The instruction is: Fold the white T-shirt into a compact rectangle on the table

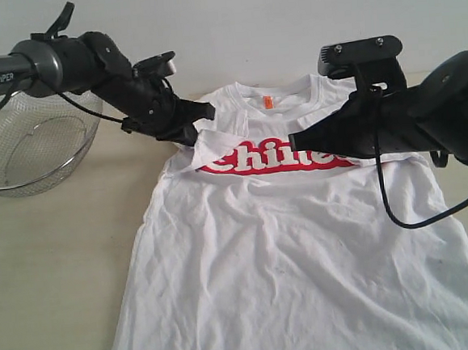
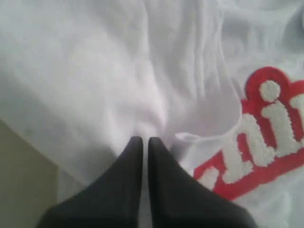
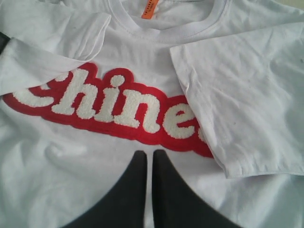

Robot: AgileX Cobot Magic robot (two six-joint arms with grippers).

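The shirt [image 1: 289, 252] lies face up on the table [image 1: 46, 263]. In the exterior view its collar points to 12 o'clock and its hem runs off the frame at 6 o'clock. It fills the middle and the 3 o'clock side of the tabletop.

The left gripper [image 2: 142, 140] is clenched, with its two dark fingers nearly touching. Its tips sit at the edge of the sleeve [image 1: 215, 144] on the shirt's 9 o'clock side. That sleeve is turned in over the chest and covers the start of the lettering [image 1: 257, 158]. I cannot tell whether any cloth is pinched between the tips.

The right gripper [image 3: 145, 154] is also clenched and grasps nothing. It is over the chest at the lettering's 3 o'clock end, with its tips just on the hem side of the red band. The other sleeve [image 3: 237, 104], on the 3 o'clock side, is folded inward too, and its cuff covers the last letters.

The cloth is white and creased, with long wrinkles fanning down toward 6 o'clock. The lettering is fuzzy white on a red outline. A small orange tag [image 1: 267, 102] shows inside the collar.

A wire basket [image 1: 29, 150] stands on the table at 9 o'clock, apart from the shirt.
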